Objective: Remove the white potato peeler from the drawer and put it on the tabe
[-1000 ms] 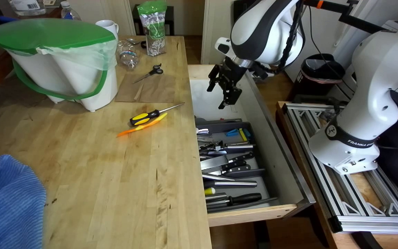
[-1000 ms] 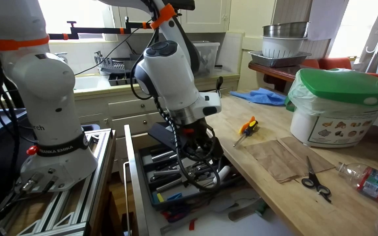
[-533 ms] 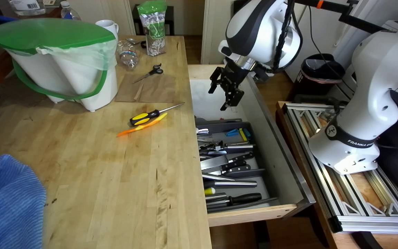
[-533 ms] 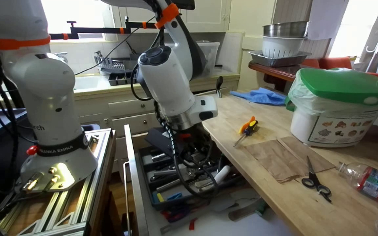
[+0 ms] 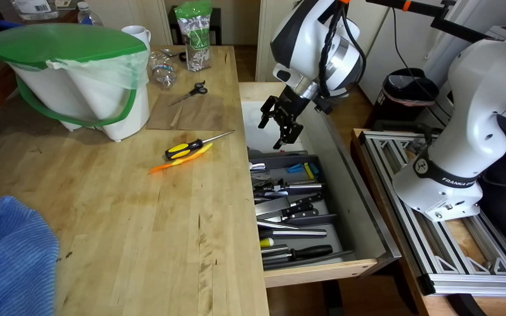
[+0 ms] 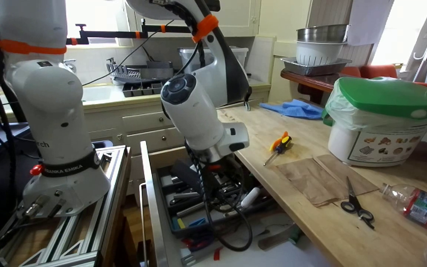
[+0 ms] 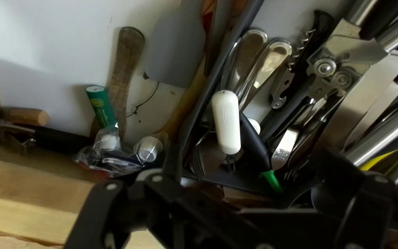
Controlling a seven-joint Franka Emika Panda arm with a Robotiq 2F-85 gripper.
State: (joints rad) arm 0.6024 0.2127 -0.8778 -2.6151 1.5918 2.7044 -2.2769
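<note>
Gripper (image 5: pixel 270 135) spread wide over drawer (image 5: pixel 319 273), clear of white peeler (image 7: pixel 226 122).
Near peeler, wrist view picks out a corkscrew (image 7: pixel 302 55), indistinct in both exterior views.

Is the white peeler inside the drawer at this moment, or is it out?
In the drawer. The wrist view shows the white peeler among cutlery in the dark tray; the open jaws do not hold it.

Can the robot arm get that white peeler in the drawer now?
Probably yes: the end effector hangs open over the drawer, and the white peeler lies with its handle uncovered, though a black handle sits close.
</note>
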